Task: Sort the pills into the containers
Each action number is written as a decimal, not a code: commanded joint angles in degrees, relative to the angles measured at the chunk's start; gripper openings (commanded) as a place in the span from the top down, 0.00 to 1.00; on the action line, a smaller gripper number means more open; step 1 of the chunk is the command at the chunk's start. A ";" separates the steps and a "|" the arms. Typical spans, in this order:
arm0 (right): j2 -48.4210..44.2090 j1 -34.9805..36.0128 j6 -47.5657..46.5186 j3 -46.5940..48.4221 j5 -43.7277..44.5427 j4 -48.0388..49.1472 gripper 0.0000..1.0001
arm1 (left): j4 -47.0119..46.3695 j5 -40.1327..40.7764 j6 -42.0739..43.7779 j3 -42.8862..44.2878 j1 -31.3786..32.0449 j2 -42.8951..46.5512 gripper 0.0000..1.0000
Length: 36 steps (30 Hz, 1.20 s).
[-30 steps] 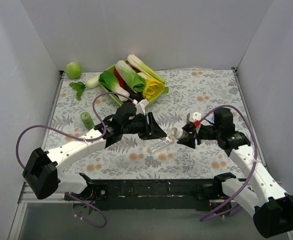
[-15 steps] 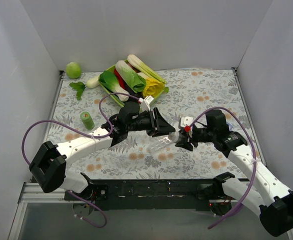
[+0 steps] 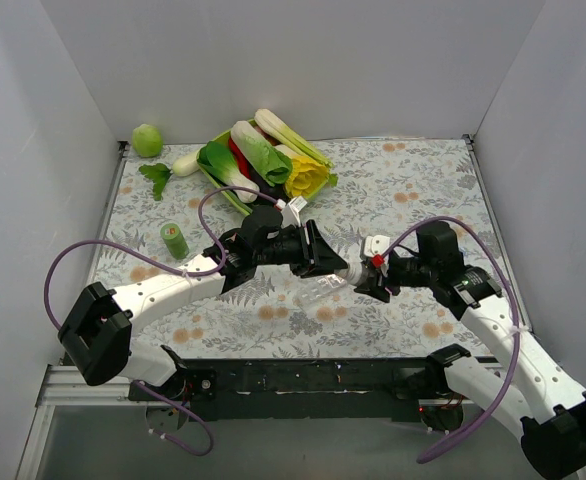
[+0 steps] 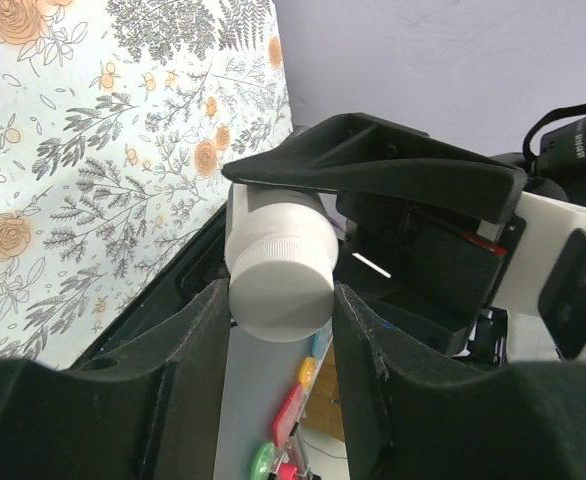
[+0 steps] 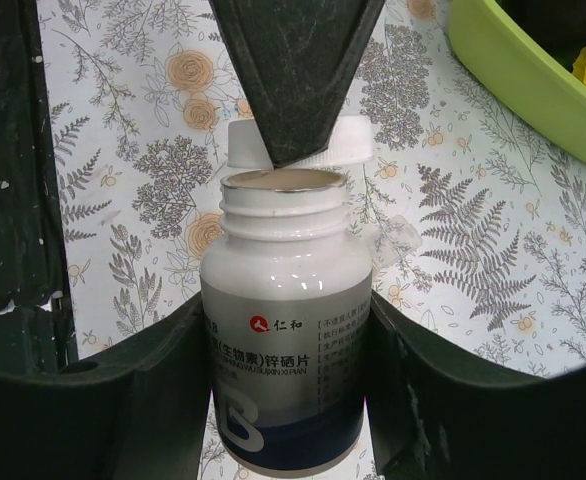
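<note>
organiser [image 3: 320, 291] lay on table [image 3: 413, 190] just below both grippers, no pills seen in it, all sorting left | bottle [image 5: 285, 330] clamped in your right gripper [image 3: 363, 279] | cap [image 4: 281, 285] off, pinched in your left gripper [image 3: 328, 264] | right wrist showed bare threaded neck; left wrist only cap top

A white cap [image 4: 279, 272] is clamped in the left gripper [image 4: 280, 298]. Just behind it, a white bottle [image 4: 268, 220] is held in the right gripper [image 4: 285, 205]. Floral cloth [image 4: 93, 150] is seen at upper left.
</note>
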<state>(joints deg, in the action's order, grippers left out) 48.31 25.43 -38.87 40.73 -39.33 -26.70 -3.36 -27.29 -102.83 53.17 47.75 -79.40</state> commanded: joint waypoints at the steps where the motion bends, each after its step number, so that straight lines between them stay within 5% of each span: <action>1: -1.73 0.32 -0.59 1.54 -0.13 0.07 0.94 | 3.00 1.10 2.19 2.47 0.07 2.32 0.96; 36: 0.38 1.55 0.73 4.45 -2.94 -1.96 0.94 | 5.03 -0.48 1.84 3.52 1.21 -0.94 0.96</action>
<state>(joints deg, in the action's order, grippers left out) 49.52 26.39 -38.96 42.46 -39.72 -30.15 1.52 -27.42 -101.49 54.33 48.56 -79.61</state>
